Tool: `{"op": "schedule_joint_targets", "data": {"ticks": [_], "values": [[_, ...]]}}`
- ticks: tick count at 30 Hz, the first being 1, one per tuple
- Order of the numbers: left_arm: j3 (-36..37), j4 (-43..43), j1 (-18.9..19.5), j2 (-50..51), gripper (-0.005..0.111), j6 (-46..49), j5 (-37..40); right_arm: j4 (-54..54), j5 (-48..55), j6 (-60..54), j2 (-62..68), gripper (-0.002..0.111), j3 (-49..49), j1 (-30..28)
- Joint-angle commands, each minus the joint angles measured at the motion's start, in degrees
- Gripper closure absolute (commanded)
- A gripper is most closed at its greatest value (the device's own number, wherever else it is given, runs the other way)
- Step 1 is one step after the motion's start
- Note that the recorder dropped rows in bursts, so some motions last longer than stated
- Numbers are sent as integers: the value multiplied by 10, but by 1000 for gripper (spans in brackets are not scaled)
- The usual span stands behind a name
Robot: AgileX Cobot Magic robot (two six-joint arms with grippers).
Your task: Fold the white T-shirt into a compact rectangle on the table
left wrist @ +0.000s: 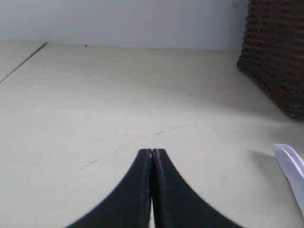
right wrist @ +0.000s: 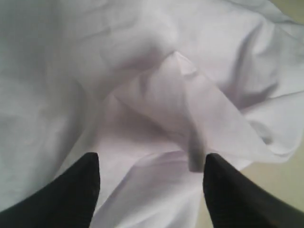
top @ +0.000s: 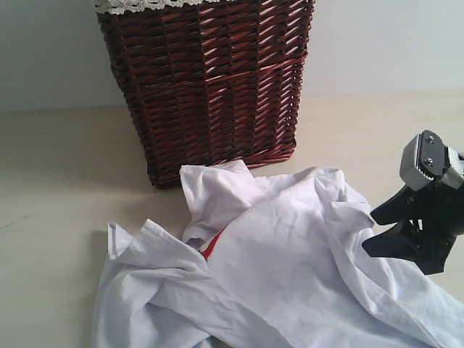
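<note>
The white T-shirt (top: 290,268) lies crumpled on the pale beige table (top: 58,181) in front of the basket, with a sliver of its red patch (top: 209,247) showing in a fold. My right gripper (top: 377,232) hovers open over the shirt's right side; in the right wrist view its fingers (right wrist: 76,185) straddle a raised fold of the shirt (right wrist: 166,118). The left gripper (left wrist: 152,153) is shut on nothing above bare table (left wrist: 118,95), with a corner of the shirt (left wrist: 290,164) off to one side. It does not show in the exterior view.
A tall dark red-brown wicker basket (top: 210,87) with a lace-trimmed rim stands right behind the shirt and also appears in the left wrist view as a basket corner (left wrist: 275,57). A pale wall runs behind the table.
</note>
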Motion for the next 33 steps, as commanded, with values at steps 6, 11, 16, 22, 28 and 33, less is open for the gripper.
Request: {"op": "schedule_joint_targets", "data": {"ticks": [6,11,16,22,28,33], "values": [[0,1,2,-2,107,1,-4,59,-24,-12,22,58,-52,-1],[0,1,2,-2,107,1,-4,59,21,-12,54,58,-63,-1],[0,1,2,-2,107,1,-4,47,47,-12,65,58,-63,-1],[0,1,2,-2,107,1,-4,-6,25,-12,65,79,-63,-1],[0,1,2,-2,107,1,-4,-45,30,-12,65,108,-62,-1],[0,1,2,-2,107,1,-4,-22,30,-10,65,108,-62,-1]]}}
